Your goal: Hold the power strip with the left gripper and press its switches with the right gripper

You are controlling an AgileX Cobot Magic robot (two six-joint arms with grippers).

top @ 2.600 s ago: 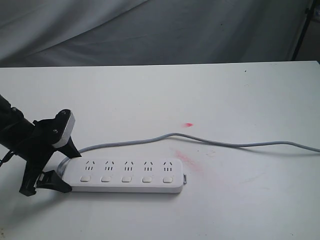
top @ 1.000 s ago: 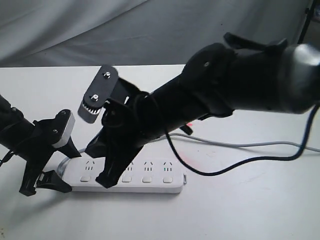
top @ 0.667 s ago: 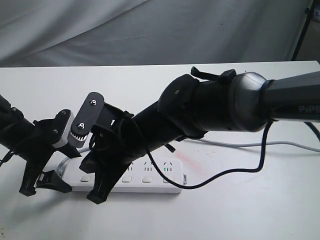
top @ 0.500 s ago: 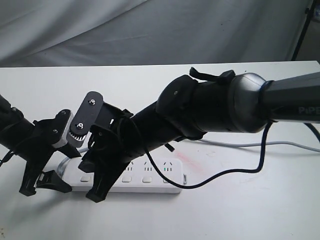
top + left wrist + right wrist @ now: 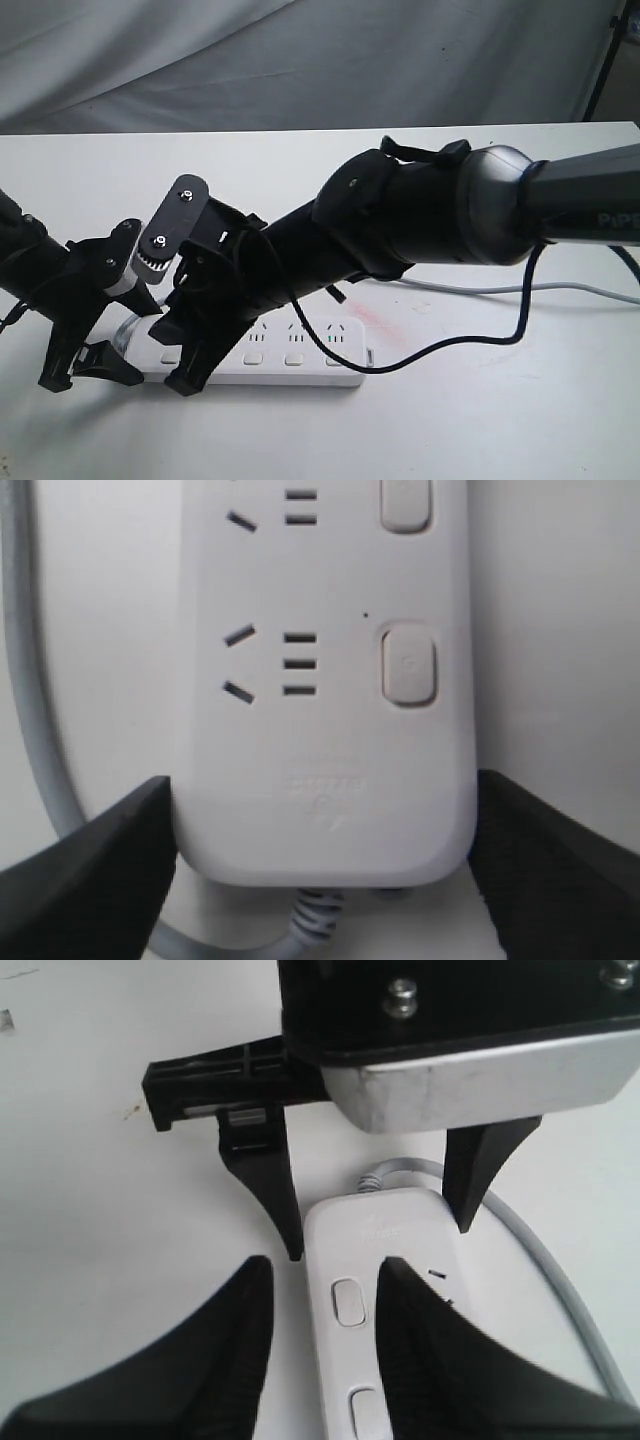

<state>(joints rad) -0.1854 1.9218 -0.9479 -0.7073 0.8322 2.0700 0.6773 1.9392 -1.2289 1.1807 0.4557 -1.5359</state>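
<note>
The white power strip (image 5: 300, 368) lies flat near the table's front, and its thin grey cord (image 5: 585, 290) runs off to the right. My left gripper (image 5: 140, 340) is shut on the strip's cord end; both black fingers (image 5: 95, 870) press its sides in the left wrist view. My right gripper (image 5: 178, 350) reaches across and stands open over that same end. In the right wrist view the end switch (image 5: 348, 1302) shows in the gap of the right gripper (image 5: 325, 1265). One finger (image 5: 450, 1360) hangs over the sockets, the other over bare table. Three switches (image 5: 293, 357) show to the right.
The thick black right arm (image 5: 440, 215) crosses the middle of the white table (image 5: 500, 430), and its black cable (image 5: 450, 345) loops down beside the strip. A faint red smudge (image 5: 372, 318) marks the tabletop. Grey cloth (image 5: 300, 60) hangs behind the far edge.
The right arm came in from the right and dropped over the strip's left end. In the last half second its gripper shifted slightly left. The left gripper and the strip have not moved.
</note>
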